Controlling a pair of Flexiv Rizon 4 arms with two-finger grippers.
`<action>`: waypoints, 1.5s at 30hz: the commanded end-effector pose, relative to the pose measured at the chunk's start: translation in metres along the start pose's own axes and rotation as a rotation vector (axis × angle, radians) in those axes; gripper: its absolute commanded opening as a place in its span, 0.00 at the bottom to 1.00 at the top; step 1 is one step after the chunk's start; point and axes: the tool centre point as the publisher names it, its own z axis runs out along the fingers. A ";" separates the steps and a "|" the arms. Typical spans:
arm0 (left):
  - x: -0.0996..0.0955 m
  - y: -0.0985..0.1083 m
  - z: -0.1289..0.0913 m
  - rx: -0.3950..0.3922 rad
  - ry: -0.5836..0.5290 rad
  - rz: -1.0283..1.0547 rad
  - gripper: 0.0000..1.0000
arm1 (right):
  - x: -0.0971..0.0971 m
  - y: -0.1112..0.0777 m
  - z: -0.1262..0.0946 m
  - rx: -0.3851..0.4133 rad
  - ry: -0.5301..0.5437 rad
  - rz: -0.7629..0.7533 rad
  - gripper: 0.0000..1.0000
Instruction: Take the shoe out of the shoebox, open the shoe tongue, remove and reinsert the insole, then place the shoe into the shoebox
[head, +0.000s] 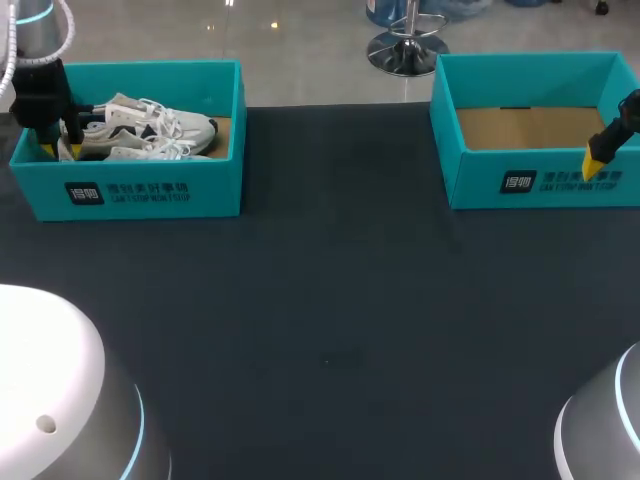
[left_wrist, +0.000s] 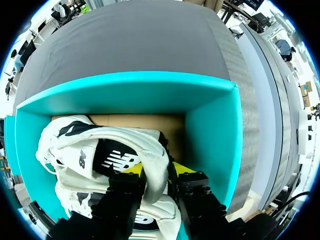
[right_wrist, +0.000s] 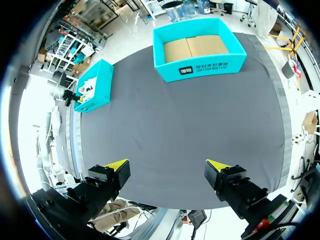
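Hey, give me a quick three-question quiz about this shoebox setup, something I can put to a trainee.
1. What does the right shoebox hold?
2. Pick one. The left gripper has its fingers on either side of a white shoe at its: A heel end, B toe, C laces.
3. True or false: the right gripper is open and holds nothing.
Key: 1 nothing, only its bare cardboard floor shows; 2 A; 3 true.
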 end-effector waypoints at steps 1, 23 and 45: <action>-0.001 0.000 0.000 -0.005 0.002 -0.001 0.00 | 0.001 0.003 0.000 0.006 -0.003 0.000 1.00; 0.019 -0.043 -0.174 -0.115 -0.002 -0.035 0.00 | 0.001 0.003 0.000 0.006 -0.003 0.000 1.00; 0.037 -0.069 -0.264 -0.150 0.059 -0.131 0.00 | 0.001 0.003 0.000 0.006 -0.003 0.000 1.00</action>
